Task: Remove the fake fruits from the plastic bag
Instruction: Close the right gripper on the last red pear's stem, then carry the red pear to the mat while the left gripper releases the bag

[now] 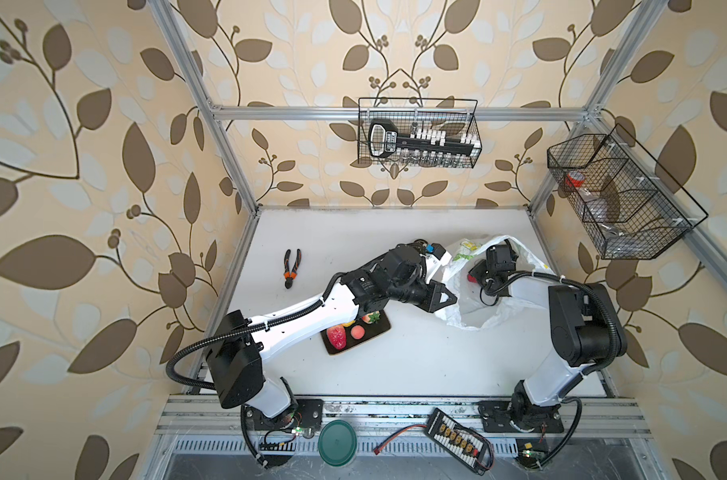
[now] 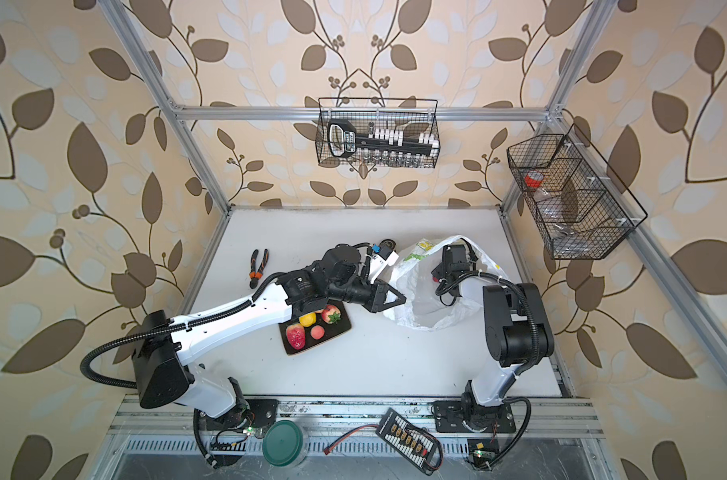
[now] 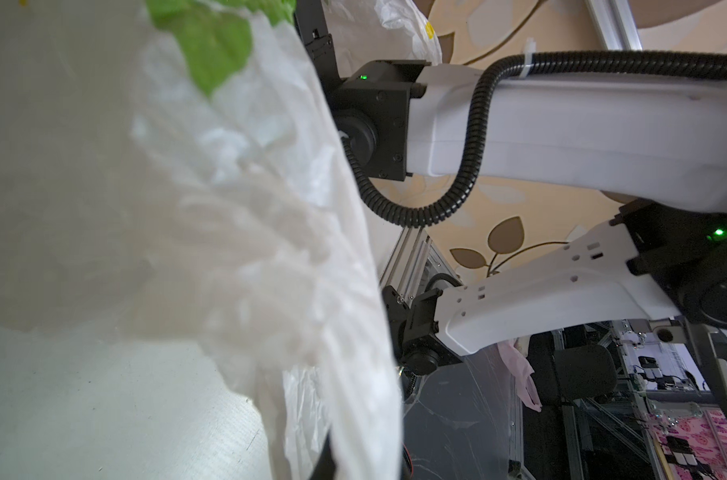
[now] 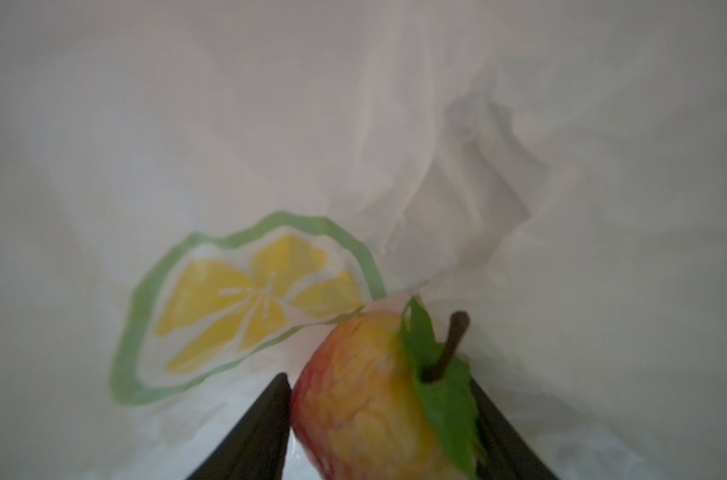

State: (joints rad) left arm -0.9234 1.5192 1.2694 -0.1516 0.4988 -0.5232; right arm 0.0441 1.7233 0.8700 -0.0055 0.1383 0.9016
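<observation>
The right end effector point(image 4: 378, 380) is inside the bag point(image 4: 353, 124), its two black fingers point(image 4: 266, 424) closed about an apple point(image 4: 366, 399). One finger lies against the apple's red-and-yellow flank. The other sits behind its green leaf, where the contact itself is hidden. The apple's brown stem points away from the wrist, toward a plain stretch of the bag's inner wall. In both top views the right wrist reaches down through the bag's open mouth, and a spot of red shows just beneath it. The left end effector point(image 1: 451, 298) is fully closed, and its tip meets the bag's rim on the side away from the right arm. In the left wrist view the thin plastic gathers in pleats toward that grip, so it has hold of the bag's edge. The bag stands crumpled and gaping on the white surface point(image 1: 395, 365). Near the bag, on the left end effector's side and closer to the arm bases, lies a dark tray point(image 2: 337, 334), partly under the left arm. On it rest two strawberries point(image 2: 295, 336), a lemon point(image 2: 307, 319) and a peach point(image 2: 317, 331), all outside the bag. Pliers point(image 1: 291, 268) lie well apart from the bag, beyond the left arm.
</observation>
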